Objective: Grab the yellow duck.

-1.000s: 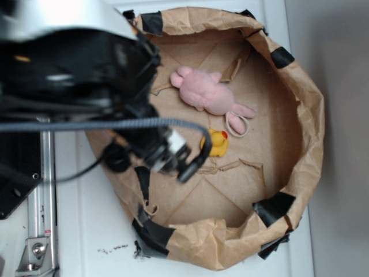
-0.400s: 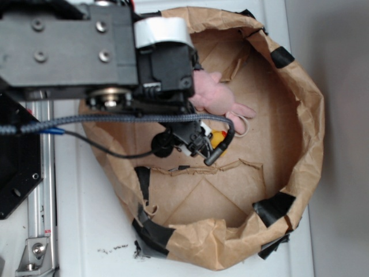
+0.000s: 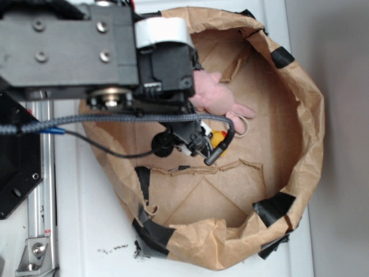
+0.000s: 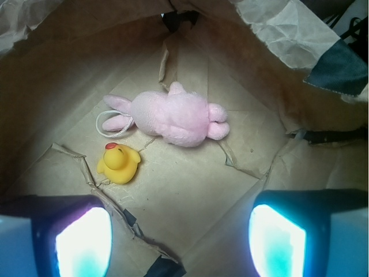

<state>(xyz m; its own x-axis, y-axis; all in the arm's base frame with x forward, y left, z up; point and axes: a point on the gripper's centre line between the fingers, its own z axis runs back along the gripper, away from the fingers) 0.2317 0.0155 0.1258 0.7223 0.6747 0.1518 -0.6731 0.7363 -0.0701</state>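
Hovering with jaws spread wide, the black gripper (image 4: 179, 242) is probably needing to shift left, centring over the small glossy yellow rubber duck (image 4: 119, 164) before descending.

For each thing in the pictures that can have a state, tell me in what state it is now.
gripper: open, holding nothing, above the bin floor
yellow duck: upright on the floor, free, not between the fingers
pink plush bunny: lying flat, apart from the duck
white loop: lying on the floor at the bunny's ears
paper bin: open at the top, walls crumpled, patched with black tape
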